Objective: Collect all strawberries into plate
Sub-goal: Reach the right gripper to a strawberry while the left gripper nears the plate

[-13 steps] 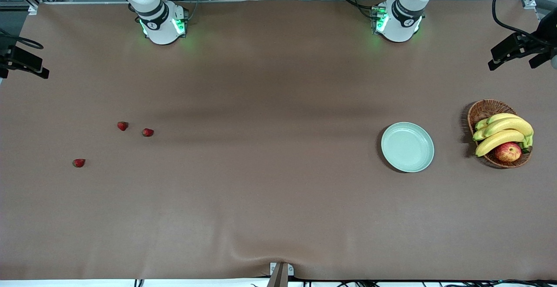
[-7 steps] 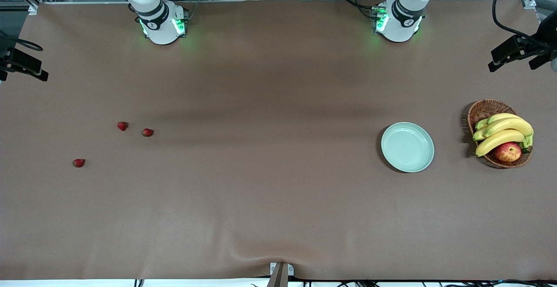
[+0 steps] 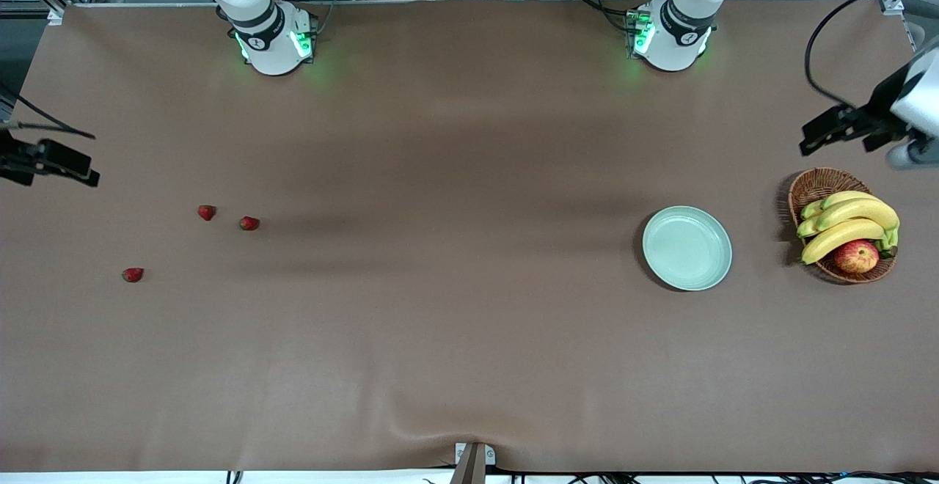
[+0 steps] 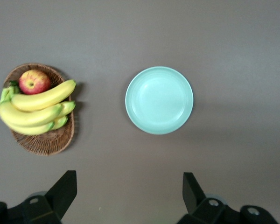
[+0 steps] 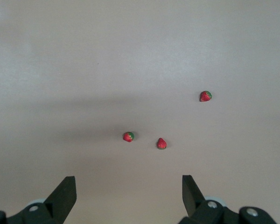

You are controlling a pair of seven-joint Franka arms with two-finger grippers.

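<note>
The right gripper [image 5: 126,191] hangs in the air over the right arm's end of the table [image 3: 455,337], its two black fingers [image 5: 65,193] spread wide with nothing between them. Below it lie the three strawberries, all on the bare brown cloth and none on the plate. One strawberry [image 3: 133,274] lies alone, nearest the front camera and closest to the table's end. A second strawberry [image 3: 207,212] and a third strawberry [image 3: 249,223] lie near each other but apart, farther from the front camera than the first. In the right wrist view the berries show small dark green tops, though which way each one points is hard to make out.

Toward the left arm's end sits the pale mint-green plate [image 3: 687,248], round, shallow and holding nothing. Beside it, closer to the table's end, stands a brown wicker basket [image 3: 818,185] with a bunch of bananas [image 3: 847,224] and a red-yellow apple [image 3: 856,256] in it. The left gripper [image 4: 128,191] hangs in the air above the cloth near the plate and basket, fingers [image 4: 191,189] likewise wide apart and gripping nothing.
</note>
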